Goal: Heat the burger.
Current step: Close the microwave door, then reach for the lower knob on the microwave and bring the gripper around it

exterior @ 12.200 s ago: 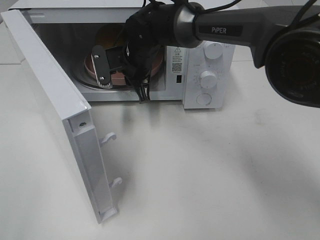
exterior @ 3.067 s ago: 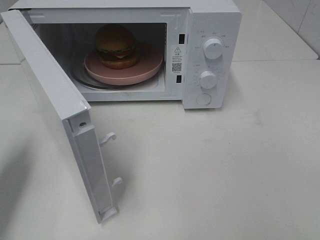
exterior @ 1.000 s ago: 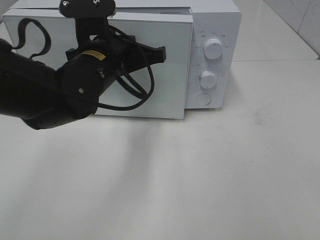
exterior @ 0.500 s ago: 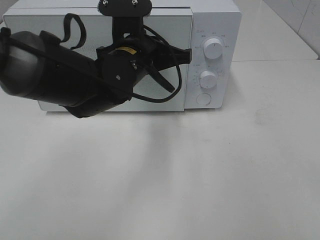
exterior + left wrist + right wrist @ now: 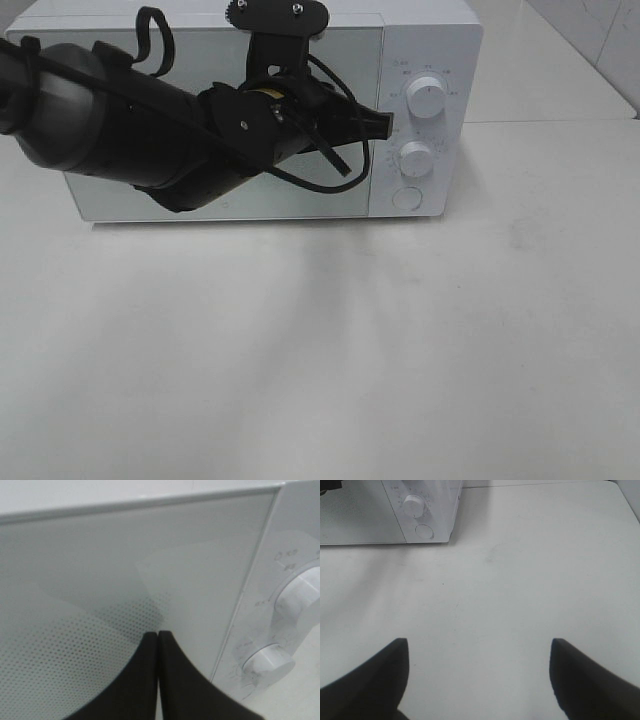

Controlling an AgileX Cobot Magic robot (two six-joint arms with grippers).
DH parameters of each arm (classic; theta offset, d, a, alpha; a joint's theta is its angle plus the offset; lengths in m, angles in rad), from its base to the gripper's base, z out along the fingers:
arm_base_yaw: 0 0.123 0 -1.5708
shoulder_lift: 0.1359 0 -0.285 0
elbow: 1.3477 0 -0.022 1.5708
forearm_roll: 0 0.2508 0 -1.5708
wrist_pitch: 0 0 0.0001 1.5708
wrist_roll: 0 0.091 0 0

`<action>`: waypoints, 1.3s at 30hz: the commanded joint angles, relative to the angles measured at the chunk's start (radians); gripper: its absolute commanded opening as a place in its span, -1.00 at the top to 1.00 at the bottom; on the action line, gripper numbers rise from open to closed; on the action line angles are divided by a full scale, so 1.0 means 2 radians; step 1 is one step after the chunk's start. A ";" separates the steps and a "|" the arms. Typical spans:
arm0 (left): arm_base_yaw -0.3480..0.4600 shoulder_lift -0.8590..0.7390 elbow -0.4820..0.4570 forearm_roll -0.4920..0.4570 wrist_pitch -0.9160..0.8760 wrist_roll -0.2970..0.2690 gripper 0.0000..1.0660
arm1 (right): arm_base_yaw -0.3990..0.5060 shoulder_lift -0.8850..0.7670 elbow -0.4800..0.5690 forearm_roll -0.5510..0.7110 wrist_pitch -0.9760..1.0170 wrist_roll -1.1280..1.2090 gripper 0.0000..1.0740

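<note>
With the burger out of sight, presumably behind the microwave's shut door (image 5: pixel 320 200), the left fingers (image 5: pixel 374 124), pressed together, hover just beside the lower knob (image 5: pixel 416 158), far nearer than the right fingers (image 5: pixel 375 675), spread apart over the worktop (image 5: pixel 520 580).

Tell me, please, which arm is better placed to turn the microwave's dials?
Left, likely: the left gripper, shut, sits beside the dials; the right gripper hangs open over the table, farther off.
</note>
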 commanded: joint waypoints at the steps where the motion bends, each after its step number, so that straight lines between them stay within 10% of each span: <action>1: -0.003 -0.009 -0.006 -0.032 0.013 0.030 0.92 | -0.002 -0.013 0.000 0.001 -0.002 -0.006 -0.40; 8: 0.001 -0.027 -0.006 -0.071 0.226 0.081 -0.60 | -0.002 -0.013 0.000 0.001 -0.002 -0.006 -0.40; 15: 0.032 -0.036 -0.006 -0.039 0.361 0.027 -0.68 | -0.002 -0.013 0.000 0.001 -0.002 -0.006 -0.40; 18: 0.053 -0.047 -0.006 0.038 0.407 -0.054 -0.68 | -0.002 -0.013 0.000 0.001 -0.002 -0.006 -0.40; 19: 0.066 -0.056 -0.006 0.113 0.437 -0.126 -0.68 | -0.002 -0.013 0.000 0.001 -0.002 -0.006 -0.40; 25: 0.104 -0.087 -0.004 0.277 0.536 -0.263 -0.68 | -0.002 -0.013 0.000 0.001 -0.002 -0.006 -0.40; 39: 0.235 -0.206 0.121 0.296 0.623 -0.263 -0.68 | -0.002 -0.013 0.000 0.001 -0.002 -0.006 -0.40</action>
